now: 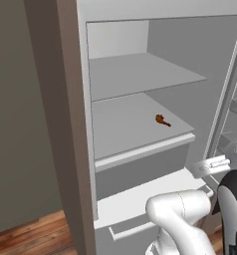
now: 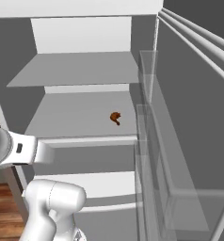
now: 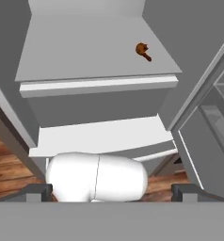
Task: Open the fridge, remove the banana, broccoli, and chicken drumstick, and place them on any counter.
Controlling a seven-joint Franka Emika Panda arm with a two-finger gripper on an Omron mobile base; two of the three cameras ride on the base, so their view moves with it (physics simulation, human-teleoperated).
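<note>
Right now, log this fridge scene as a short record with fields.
fridge: door open, grey shelves exposed
chicken drumstick: lying alone on the middle shelf, towards its right side
banana, broccoli: none on the shelves that can be seen
pincer: open, empty, back from the shelves and facing them
bottom drawer: shut
task state: drumstick not yet taken out

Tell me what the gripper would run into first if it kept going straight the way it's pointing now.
Probably the fridge: the open gripper aims into its open interior, toward the shelf front below the chicken drumstick. Nothing seems to stand between, though depth is unclear.
</note>
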